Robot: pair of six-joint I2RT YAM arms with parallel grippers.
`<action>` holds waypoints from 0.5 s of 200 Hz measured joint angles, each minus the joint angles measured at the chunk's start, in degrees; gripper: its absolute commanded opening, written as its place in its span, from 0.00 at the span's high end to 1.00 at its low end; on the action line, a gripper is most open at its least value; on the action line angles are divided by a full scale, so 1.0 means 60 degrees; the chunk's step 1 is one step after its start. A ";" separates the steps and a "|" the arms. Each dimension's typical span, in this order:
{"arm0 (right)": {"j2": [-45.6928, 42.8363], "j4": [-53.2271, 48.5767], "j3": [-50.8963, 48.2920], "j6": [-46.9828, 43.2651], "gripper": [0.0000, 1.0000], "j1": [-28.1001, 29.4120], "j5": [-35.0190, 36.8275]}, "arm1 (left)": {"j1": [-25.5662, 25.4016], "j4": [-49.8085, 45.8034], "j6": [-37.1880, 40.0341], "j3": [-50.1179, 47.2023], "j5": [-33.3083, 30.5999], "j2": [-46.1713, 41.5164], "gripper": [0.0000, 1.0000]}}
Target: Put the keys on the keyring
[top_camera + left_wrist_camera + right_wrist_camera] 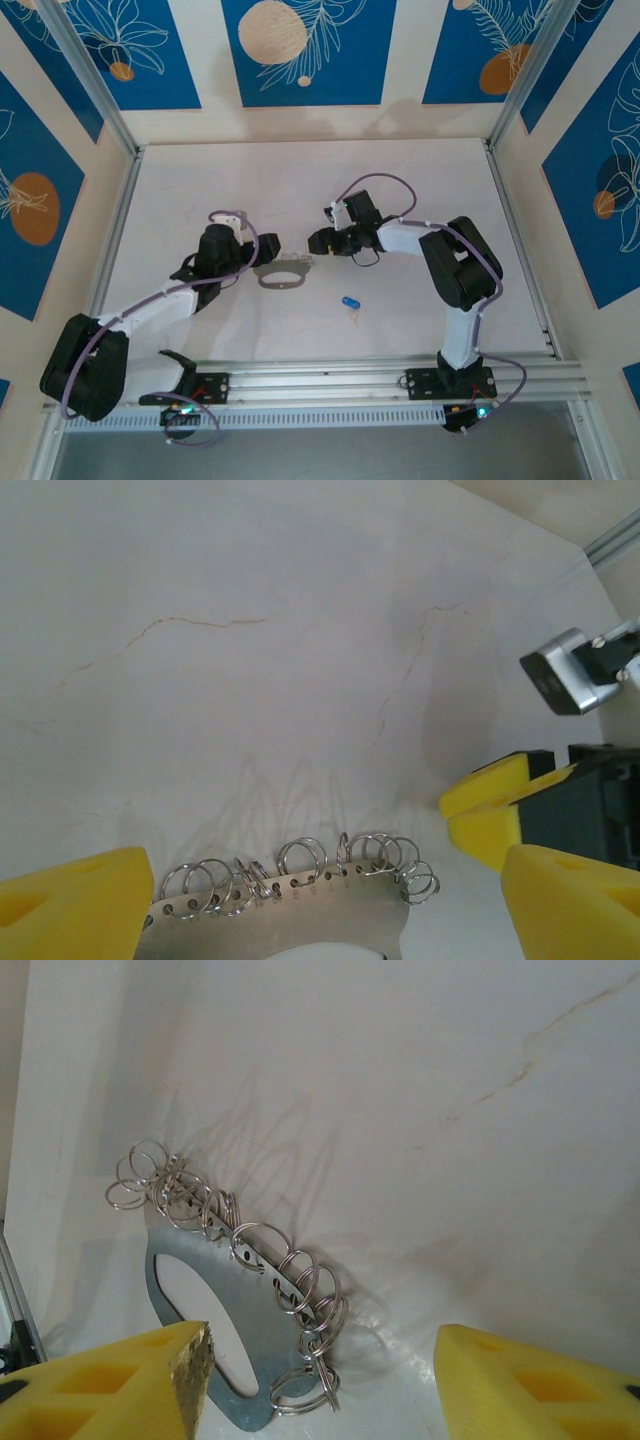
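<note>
One tiny key (349, 302) with a blue head is lying alone on the pale tabletop (200, 190), nearest the arm bases and apart from everything else. Its blade is too small to make out. Just beyond it the grey keyring (280, 273) is lying flat, with small wire rings (300, 862) bunching along its far edge. The left claw (325, 905) is standing wide open above the keyring. The wrist view is cutting off the loop's lower part. Farther on, the right claw (322, 1380) is partly open, holding nothing, close by the ringed edge.
</note>
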 measured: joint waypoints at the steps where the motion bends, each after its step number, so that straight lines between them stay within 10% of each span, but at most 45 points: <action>1: 0.0007 0.0000 0.0000 0.0004 0.40 0.0007 -0.0004 | -0.0004 0.0000 -0.0004 0.0000 -0.0004 0.0004 0.10; 100: -0.0062 0.0240 -0.0535 0.0182 0.54 0.0525 -0.0200 | -0.0004 0.0076 -0.0175 0.0029 -0.0011 0.0280 0.09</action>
